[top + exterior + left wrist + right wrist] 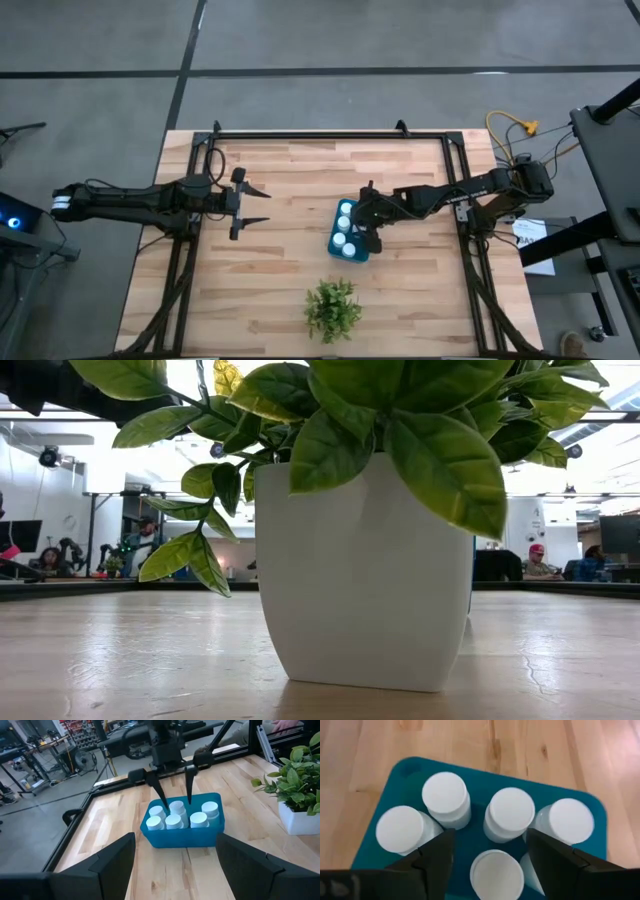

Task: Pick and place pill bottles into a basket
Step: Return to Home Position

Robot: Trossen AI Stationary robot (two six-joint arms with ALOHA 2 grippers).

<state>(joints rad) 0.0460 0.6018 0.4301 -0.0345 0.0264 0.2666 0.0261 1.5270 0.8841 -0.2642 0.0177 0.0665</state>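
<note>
- Standing on the wooden worktop (280,280), somewhat right of its centre: the basket (336,243), a teal-blue rectangular container with rounded corners, upright.
- Pill bottles (175,810): six counted in the left wrist view, all white with white caps, all upright inside the basket, packed close in two rows. No bottle shows on the bare worktop.
- Right end effector (368,228): directly above the basket, fingers apart and pointing down. Its tips are just over the caps at the basket's middle and clamp nothing. In the right wrist view the caps fill the space between and beyond the two dark fingers.
- Left end effector (262,205): over bare wood on the left half of the worktop, well apart from the basket and facing it, fingers spread wide and holding nothing.
- Plant (333,308): green and leafy, in a white pot (365,580), near the basket but not touching it, toward the worktop edge at the bottom of the high view.
- Room beyond: in the low view, several people sit at desks far behind the worktop.
</note>
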